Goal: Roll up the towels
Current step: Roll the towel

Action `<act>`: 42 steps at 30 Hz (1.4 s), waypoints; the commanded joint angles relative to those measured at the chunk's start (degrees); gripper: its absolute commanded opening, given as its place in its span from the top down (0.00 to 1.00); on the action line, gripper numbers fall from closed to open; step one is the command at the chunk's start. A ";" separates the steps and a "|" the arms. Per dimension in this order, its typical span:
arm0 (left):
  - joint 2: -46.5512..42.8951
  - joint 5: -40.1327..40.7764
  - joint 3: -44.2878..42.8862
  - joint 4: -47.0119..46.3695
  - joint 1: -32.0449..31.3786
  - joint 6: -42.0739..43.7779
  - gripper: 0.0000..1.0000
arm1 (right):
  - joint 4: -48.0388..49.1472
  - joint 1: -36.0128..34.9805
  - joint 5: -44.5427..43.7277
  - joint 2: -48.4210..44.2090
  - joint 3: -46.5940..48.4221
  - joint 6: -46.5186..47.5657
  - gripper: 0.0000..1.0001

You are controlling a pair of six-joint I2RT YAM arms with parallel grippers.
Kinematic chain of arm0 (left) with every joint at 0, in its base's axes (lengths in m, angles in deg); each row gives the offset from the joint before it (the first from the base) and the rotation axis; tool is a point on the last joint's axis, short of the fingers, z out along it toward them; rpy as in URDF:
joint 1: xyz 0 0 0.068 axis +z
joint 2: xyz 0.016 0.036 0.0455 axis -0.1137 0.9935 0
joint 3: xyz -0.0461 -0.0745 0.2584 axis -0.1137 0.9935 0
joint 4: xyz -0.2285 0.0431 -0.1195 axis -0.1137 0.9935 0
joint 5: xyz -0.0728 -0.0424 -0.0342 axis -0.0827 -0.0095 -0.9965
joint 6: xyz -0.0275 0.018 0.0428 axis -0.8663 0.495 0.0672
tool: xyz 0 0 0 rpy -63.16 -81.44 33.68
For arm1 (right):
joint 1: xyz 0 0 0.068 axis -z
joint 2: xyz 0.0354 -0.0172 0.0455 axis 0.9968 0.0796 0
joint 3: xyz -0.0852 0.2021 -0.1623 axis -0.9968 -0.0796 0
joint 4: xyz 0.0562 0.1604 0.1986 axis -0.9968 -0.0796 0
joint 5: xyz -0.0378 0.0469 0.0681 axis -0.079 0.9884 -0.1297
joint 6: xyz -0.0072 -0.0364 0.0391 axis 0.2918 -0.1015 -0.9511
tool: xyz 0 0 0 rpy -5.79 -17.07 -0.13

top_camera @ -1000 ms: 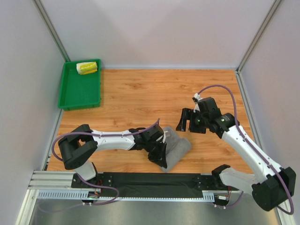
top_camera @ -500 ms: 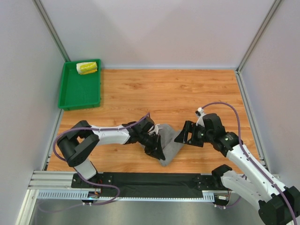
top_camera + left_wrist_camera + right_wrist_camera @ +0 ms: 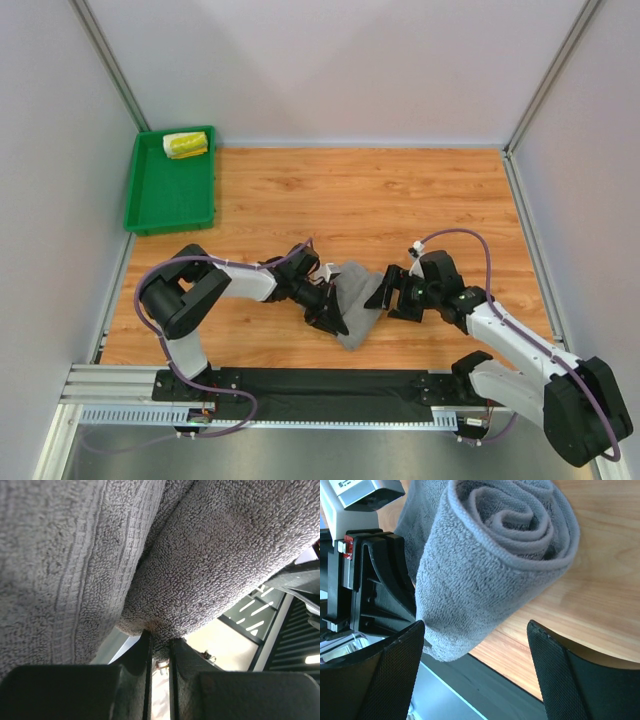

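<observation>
The grey terry towel (image 3: 355,305) is rolled up and held between my two arms near the table's front middle. My left gripper (image 3: 328,318) is shut on its edge; the left wrist view shows the fingers (image 3: 145,652) pinching a fold of grey terry (image 3: 210,560). My right gripper (image 3: 383,295) is open at the roll's right end; the right wrist view shows the spiral end of the grey roll (image 3: 505,545) between the spread fingers (image 3: 400,655). The white-yellow towel with green-yellow print (image 3: 186,145) lies rolled in the green tray.
The green tray (image 3: 170,195) stands at the back left by the left wall. A black strip (image 3: 330,385) and a metal rail run along the near edge. Grey walls enclose the wooden table (image 3: 370,195).
My right arm has come down and left to the roll's right end. My left gripper has shifted slightly toward the back of the table with the towel.
</observation>
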 commanded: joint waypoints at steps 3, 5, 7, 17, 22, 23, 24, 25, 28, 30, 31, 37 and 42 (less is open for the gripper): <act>1.69 1.34 1.10 -1.83 1.53 -0.19 1.00 | 9.94 0.09 1.19 3.07 -1.41 -2.10 0.17; 2.04 0.99 1.10 -2.27 1.79 -0.36 0.99 | 12.65 0.00 1.63 4.82 -2.03 -2.45 0.19; 2.04 0.81 1.10 -3.24 1.88 -0.89 0.99 | 15.81 0.00 1.81 5.53 -3.34 -2.80 0.23; -0.23 1.95 3.74 -8.70 2.32 -3.80 0.67 | 15.75 -0.09 1.10 6.51 -2.65 -2.89 0.59; -9.53 12.22 -0.37 8.11 2.32 3.57 0.46 | 9.96 0.00 1.28 6.59 -0.02 -2.19 0.60; -10.87 16.41 -1.61 11.75 2.23 7.07 0.44 | 8.90 -0.17 1.11 6.85 1.21 -2.10 0.60; -12.36 18.72 -2.93 15.27 2.15 8.67 0.43 | 8.02 -0.17 1.02 7.03 1.74 -1.93 0.60; -13.59 21.18 -4.24 22.00 1.97 10.08 0.43 | 7.06 -0.26 0.41 7.12 2.36 -1.75 0.60; -19.13 34.87 -9.34 33.09 -0.56 16.05 0.42 | 3.98 -0.79 -0.04 8.35 4.46 -1.40 0.61; -22.38 46.44 -12.69 38.91 -2.94 19.21 0.42 | 2.31 -1.05 -0.39 9.58 5.17 -1.40 0.62; -23.44 50.25 -13.57 40.16 -6.09 20.02 0.43 | 1.34 -1.14 -0.48 10.10 6.13 -1.40 0.63; -26.35 67.33 -16.56 41.23 -19.27 24.42 0.43 | -1.12 -2.63 -1.53 12.56 7.99 -2.01 0.64; -20.73 74.36 -19.46 40.09 -27.11 24.25 0.43 | -1.39 -3.07 -1.62 13.80 8.69 -2.28 0.65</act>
